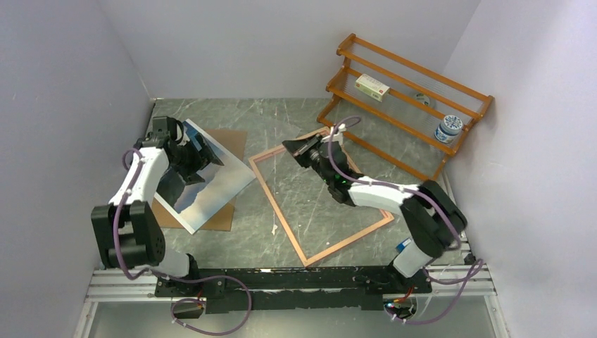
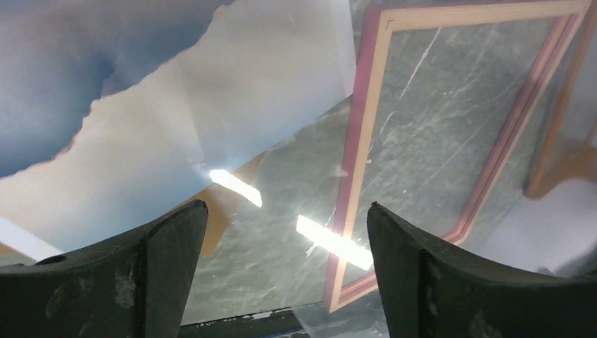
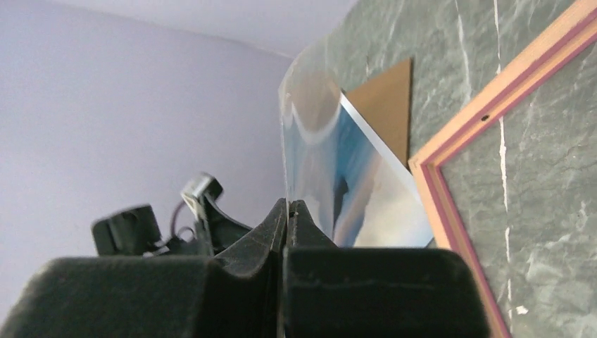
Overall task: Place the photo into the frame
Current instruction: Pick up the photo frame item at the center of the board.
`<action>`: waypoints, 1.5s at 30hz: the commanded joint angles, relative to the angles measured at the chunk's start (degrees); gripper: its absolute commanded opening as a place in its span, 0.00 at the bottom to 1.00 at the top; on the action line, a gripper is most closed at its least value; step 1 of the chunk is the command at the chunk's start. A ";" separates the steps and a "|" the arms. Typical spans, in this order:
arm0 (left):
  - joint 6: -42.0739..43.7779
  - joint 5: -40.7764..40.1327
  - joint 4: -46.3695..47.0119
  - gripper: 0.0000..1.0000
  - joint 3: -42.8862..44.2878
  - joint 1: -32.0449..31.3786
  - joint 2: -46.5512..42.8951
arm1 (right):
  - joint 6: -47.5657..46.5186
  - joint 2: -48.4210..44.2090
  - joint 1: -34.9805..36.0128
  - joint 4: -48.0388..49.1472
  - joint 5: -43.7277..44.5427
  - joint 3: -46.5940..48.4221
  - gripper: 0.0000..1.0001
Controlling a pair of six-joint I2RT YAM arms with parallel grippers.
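The photo (image 1: 215,186), a blue sea landscape with clouds, lies face up at the left on the brown backing board (image 1: 229,137). My left gripper (image 1: 204,160) hovers over its far part, open and empty; in the left wrist view its fingers (image 2: 285,211) stand wide apart, with the photo (image 2: 141,141) and the frame (image 2: 355,141) beyond them. The frame (image 1: 278,204) lies flat mid-table with its wood-coloured side up and bare table inside it. My right gripper (image 1: 299,148), above the frame's far corner, is shut (image 3: 288,205) on the edge of the clear sheet (image 3: 310,120), held upright.
An orange wooden rack (image 1: 401,105) stands at the back right with a small box (image 1: 372,86) and a white-blue jar (image 1: 448,129) on it. Grey walls close in on the left, back and right.
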 commanded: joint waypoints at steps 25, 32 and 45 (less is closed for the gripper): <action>-42.93 11.33 55.63 0.86 -36.00 -0.38 -8.96 | 16.56 -19.92 -0.94 -54.90 9.47 10.88 0.00; -53.08 11.45 71.64 0.54 -41.93 -0.48 -4.36 | 17.04 -21.99 -0.92 -56.26 7.01 7.11 0.00; -38.20 0.67 46.70 0.03 -29.07 -0.13 -17.86 | 9.41 -30.98 -2.70 -64.47 10.89 -0.93 0.67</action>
